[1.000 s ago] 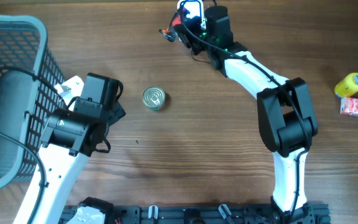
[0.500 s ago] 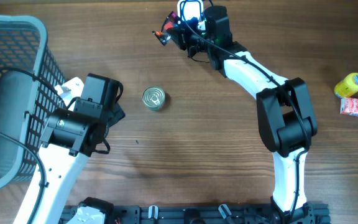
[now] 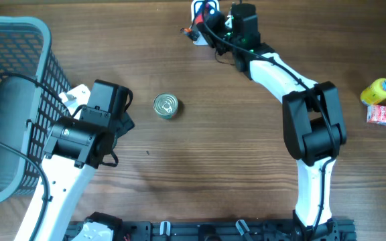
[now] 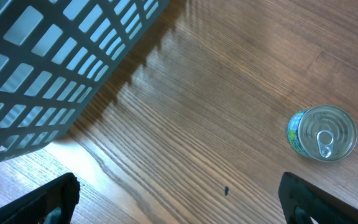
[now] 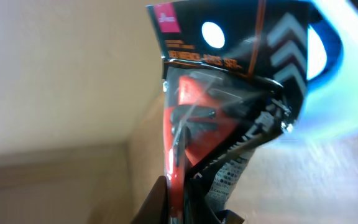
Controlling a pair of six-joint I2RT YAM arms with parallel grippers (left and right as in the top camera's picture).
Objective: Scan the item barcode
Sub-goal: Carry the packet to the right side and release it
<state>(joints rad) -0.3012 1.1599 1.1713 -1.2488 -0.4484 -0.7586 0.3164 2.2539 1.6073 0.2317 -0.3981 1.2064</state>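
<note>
We are stretching our right arm [image 3: 273, 70] far forward, elbow bent, its gripper [image 3: 208, 25] clamping tight on a packet [image 5: 229, 93]. We are holding our left arm [image 3: 72, 137] high and near, its gripper [image 3: 124, 110] spreading wide, empty.

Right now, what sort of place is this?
Likely a mock shop checkout on a wooden table: a grey shopping basket, a tin can, and a packaged item held in the right pincer.
</note>
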